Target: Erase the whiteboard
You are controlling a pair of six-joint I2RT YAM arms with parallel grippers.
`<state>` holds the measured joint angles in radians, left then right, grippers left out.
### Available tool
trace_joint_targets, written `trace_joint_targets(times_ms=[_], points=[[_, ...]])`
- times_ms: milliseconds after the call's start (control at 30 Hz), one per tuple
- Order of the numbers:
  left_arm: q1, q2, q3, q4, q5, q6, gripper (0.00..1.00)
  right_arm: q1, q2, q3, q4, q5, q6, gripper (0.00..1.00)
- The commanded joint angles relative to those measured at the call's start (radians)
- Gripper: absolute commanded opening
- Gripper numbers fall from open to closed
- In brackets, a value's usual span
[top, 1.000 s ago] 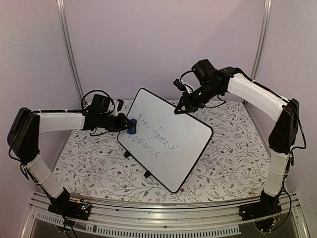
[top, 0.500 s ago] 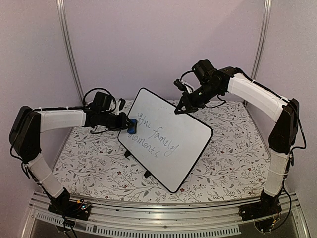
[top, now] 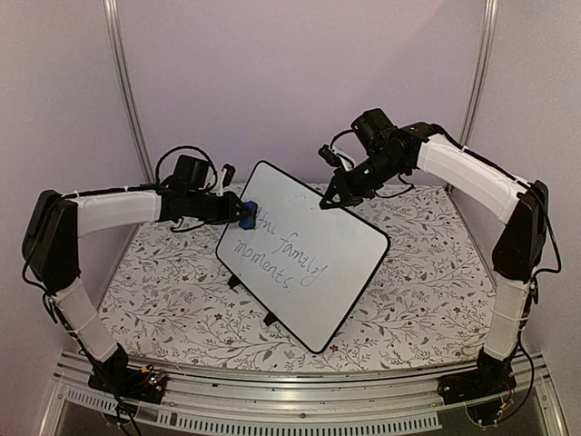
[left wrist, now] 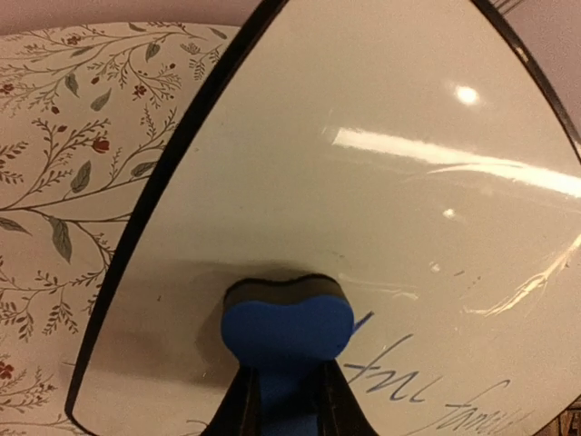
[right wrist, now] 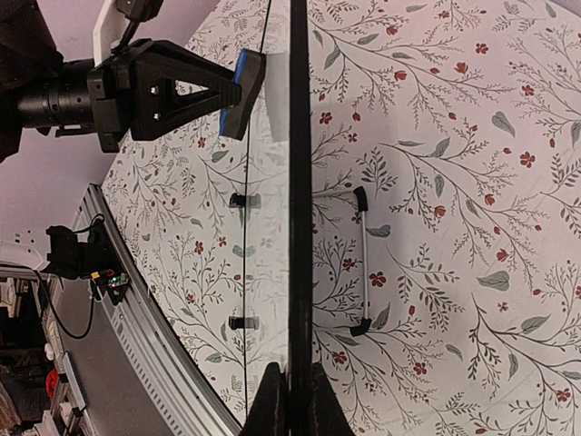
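White sleeves, black joints and looping black cables lead to the black left gripper and right gripper.

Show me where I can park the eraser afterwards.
Bare cloth front-left, between the whiteboard and the left arm, and front-right, between board and right arm. Crowded along the board's left edge: left fingers with the eraser; along its far edge: right fingers clamping the rim.

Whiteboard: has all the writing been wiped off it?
No, grey handwriting is plainly visible across the middle of the whiteboard.
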<state>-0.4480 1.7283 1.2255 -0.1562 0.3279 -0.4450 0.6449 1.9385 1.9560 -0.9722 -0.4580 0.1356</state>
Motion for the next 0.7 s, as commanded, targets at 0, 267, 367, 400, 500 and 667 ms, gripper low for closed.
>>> trace_joint_targets(times_ms=[0, 267, 367, 400, 500, 667], points=[[-0.030, -0.035, -0.145, -0.019, -0.004, 0.000, 0.00, 0.033, 0.008, -0.007, -0.042, 0.045, -0.113, 0.00], [-0.029, -0.098, -0.294, -0.020, -0.012, 0.005, 0.00, 0.033, 0.007, -0.011, -0.042, 0.044, -0.113, 0.00], [-0.030, -0.106, -0.278, -0.013, -0.012, 0.008, 0.00, 0.033, 0.007, -0.011, -0.042, 0.045, -0.111, 0.00], [-0.030, -0.103, -0.265, -0.014, -0.013, 0.011, 0.00, 0.034, 0.007, -0.011, -0.042, 0.044, -0.112, 0.00], [-0.030, -0.078, -0.207, -0.022, -0.012, 0.016, 0.00, 0.035, 0.008, -0.011, -0.043, 0.044, -0.113, 0.00], [-0.029, -0.033, -0.110, -0.035, -0.003, 0.023, 0.00, 0.038, 0.005, -0.012, -0.043, 0.045, -0.113, 0.00]])
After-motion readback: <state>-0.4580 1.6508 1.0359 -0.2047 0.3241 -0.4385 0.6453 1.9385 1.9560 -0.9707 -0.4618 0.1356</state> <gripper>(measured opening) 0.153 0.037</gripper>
